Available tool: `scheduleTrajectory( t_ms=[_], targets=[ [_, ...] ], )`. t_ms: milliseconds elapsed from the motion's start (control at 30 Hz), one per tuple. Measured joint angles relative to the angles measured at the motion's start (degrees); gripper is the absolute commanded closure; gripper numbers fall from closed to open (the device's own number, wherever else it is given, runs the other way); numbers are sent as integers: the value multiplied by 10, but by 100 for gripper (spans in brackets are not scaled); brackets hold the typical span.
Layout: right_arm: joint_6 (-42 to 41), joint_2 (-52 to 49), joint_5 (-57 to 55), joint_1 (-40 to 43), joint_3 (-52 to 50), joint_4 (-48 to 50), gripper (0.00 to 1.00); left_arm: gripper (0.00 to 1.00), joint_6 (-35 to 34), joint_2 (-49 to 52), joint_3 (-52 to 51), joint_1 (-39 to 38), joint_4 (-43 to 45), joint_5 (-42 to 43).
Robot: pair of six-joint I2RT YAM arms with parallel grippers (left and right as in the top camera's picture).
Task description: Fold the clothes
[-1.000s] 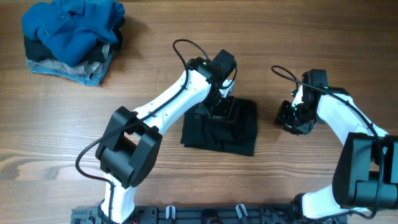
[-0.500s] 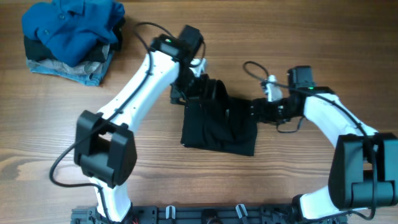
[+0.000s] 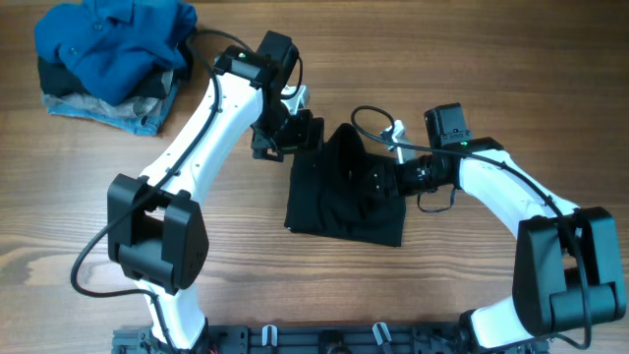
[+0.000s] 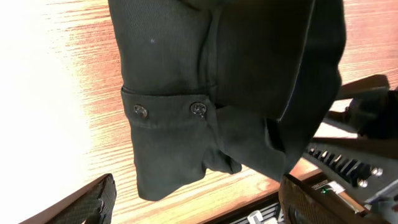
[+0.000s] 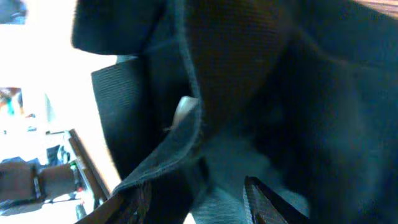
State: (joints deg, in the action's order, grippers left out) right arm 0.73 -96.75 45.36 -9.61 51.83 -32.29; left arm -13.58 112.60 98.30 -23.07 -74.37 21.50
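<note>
1. Black garment (image 3: 339, 211) at the middle of the wooden bench (image 3: 472, 79), folded into a rough rectangle, with its upper edge bunched and raised off the wood.
2. Left tool (image 3: 285, 136) just beside the garment's upper left corner, fingers (image 4: 93, 202) spread wide and released, nothing clamped between them.
3. From the left wrist: dark cloth across most of the view, a cuff (image 4: 168, 112) with two small buttons (image 4: 140, 111) side by side, and wood grain showing behind.
4. Right tool (image 3: 381, 182) down on the garment's upper right part, sunk among the folds.
5. From the right wrist: cloth filling nearly the whole view, a hemmed edge curving through it, and a small pale tab (image 5: 185, 109) at that edge. Fingers (image 5: 264, 196) low in view with fabric lying between them; cannot tell whether clenched on the cloth or merely pressed into it.
6. At the far left corner of the bench, well apart from the garment: a pile with a bright blue shirt (image 3: 113, 39) on top and a pale denim piece (image 3: 108, 116) beneath.
</note>
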Motion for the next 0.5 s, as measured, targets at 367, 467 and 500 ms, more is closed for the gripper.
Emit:
scheduleTrajectory(
  t_ms=[367, 467, 500],
  targets=[
    [93, 24, 56, 68, 0, -68, 26, 14, 3, 0, 0, 0, -5, -23],
    [130, 24, 92, 66, 0, -78, 26, 13, 4, 0, 0, 0, -5, -28],
    [140, 25, 101, 63, 0, -79, 26, 13, 5, 0, 0, 0, -5, -31]
  ],
)
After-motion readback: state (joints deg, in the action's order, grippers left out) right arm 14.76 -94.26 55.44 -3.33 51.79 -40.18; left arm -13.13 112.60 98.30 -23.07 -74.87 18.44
